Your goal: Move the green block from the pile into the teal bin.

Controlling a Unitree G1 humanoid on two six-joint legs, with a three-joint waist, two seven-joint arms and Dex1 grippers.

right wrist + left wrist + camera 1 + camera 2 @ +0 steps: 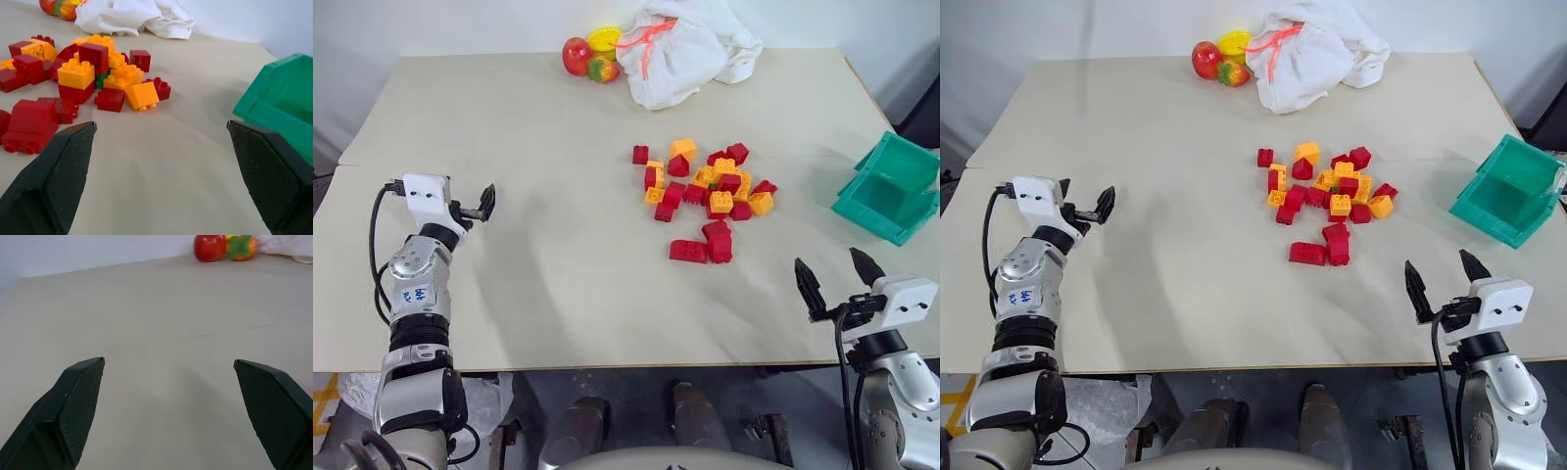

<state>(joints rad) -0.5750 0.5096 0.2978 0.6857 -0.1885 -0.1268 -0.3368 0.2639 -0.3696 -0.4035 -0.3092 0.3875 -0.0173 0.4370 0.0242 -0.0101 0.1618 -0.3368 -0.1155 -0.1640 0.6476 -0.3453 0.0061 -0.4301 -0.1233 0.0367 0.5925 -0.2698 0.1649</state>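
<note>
- The right gripper (839, 273) hovered with its jaws spread wide and empty, near the pile (707, 196) and short of it.
- The green block (101, 80) lay wedged low in the pile, walled in by red and orange-yellow bricks, only a sliver showing.
- Likely light, rigid and slick, it would best be pinched across its flat sides.
- The teal bin (893, 188) stood well apart from the pile, on the side away from the left gripper (476, 208), which was likewise open.
- No legible writing appeared on the bricks or bin.

One teal bin (891, 191), one white cloth (680, 49)
</note>
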